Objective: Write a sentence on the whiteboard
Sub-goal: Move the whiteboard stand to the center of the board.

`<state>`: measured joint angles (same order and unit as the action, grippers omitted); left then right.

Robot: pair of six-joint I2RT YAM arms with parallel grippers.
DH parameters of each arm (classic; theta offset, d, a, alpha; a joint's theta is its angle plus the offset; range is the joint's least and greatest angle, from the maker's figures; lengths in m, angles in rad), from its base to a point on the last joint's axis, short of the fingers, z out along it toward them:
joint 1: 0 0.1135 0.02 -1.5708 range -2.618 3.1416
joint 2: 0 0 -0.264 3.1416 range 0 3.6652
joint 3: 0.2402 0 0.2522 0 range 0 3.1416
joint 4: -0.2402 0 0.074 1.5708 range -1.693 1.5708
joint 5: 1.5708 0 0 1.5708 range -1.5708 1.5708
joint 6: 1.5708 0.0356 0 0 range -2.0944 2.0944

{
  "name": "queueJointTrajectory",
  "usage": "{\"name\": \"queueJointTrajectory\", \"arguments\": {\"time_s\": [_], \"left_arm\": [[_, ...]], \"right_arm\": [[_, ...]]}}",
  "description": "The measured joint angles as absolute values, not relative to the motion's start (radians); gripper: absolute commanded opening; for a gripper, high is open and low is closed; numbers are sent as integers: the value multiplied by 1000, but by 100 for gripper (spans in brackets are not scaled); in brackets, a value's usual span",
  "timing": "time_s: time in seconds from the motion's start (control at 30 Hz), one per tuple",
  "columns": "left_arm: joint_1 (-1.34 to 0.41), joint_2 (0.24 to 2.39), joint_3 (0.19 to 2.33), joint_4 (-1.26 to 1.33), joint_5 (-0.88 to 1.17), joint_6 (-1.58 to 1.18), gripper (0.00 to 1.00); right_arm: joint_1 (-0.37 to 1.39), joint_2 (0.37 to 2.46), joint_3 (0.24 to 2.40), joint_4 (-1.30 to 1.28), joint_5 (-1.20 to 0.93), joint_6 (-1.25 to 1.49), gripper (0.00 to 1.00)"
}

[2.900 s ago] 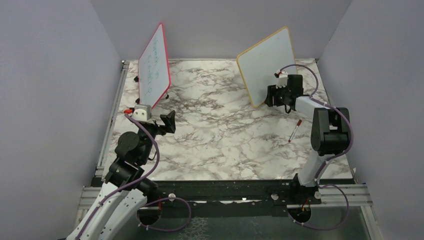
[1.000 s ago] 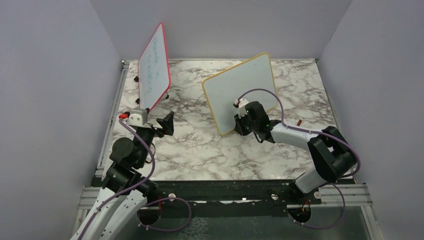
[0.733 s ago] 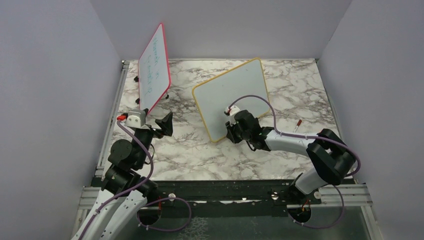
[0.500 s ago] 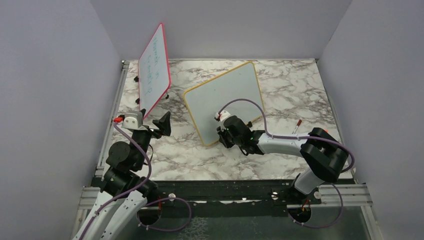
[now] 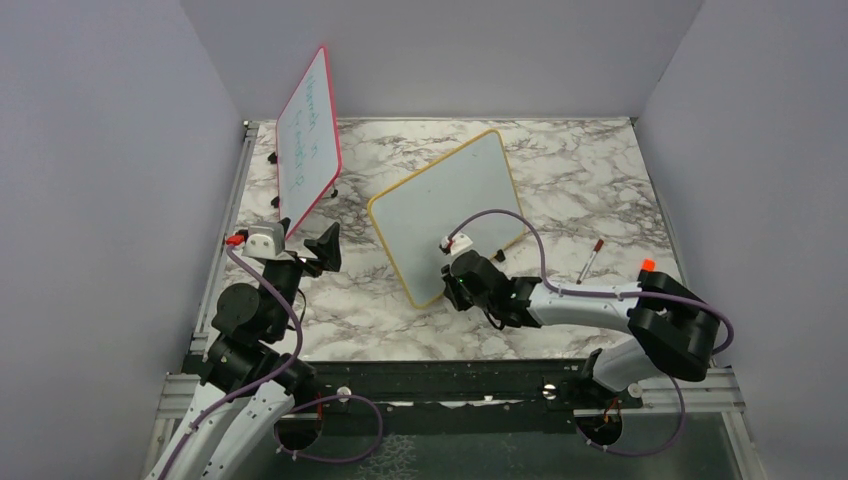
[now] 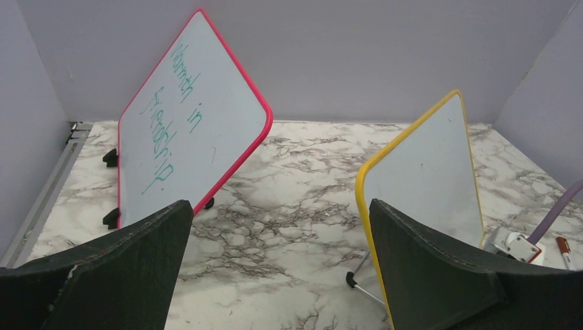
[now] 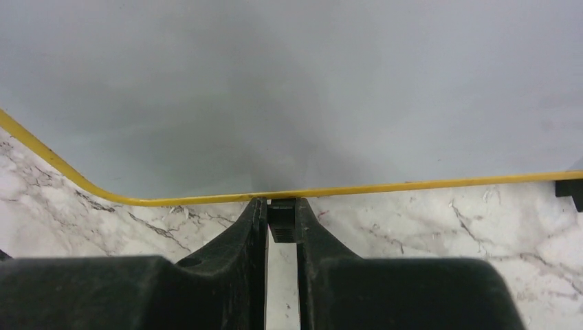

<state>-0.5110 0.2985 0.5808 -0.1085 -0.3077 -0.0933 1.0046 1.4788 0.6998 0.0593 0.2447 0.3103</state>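
Note:
The whiteboard [image 5: 443,210] has a yellow frame and a blank white face; no sentence shows on it. It stands tilted near the middle of the marble table. It also shows in the left wrist view [image 6: 426,172] and fills the right wrist view [image 7: 289,89]. My right gripper [image 5: 462,291] is shut on a small black foot [image 7: 281,221] at the board's lower edge. My left gripper [image 5: 322,247] is open and empty, at the left, apart from both boards. A red marker [image 5: 588,262] lies on the table to the right.
A red-framed board [image 5: 308,130] with faint green writing stands at the back left, also in the left wrist view [image 6: 185,130]. Grey walls close three sides. A metal rail [image 5: 225,230] runs along the table's left edge.
My right gripper has dragged the yellow-framed board from the back right toward the middle and near side of the table. The marker stayed on the table. The left arm barely shifted.

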Motion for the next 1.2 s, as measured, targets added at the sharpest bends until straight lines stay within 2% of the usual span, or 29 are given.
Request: {"name": "queueJointTrajectory", "arguments": {"time_s": [0.3,0.67,0.83,1.13,1.2], "left_arm": [[-511,302,581,-109,-308,-93,99],[-511,316,581,-115,-308,-93,99],[-511,316,581,-115,-308,-93,99],[-511,315,581,-115,-308,-94,99],[-511,315,581,-117,-308,-94,99]], "right_arm": [[1055,1454,666,35,385,445,2],[1110,1580,764,6,581,591,4],[1113,1584,768,-3,619,610,32],[1113,1516,799,-136,635,612,61],[1113,1497,825,-179,640,611,71]]}}
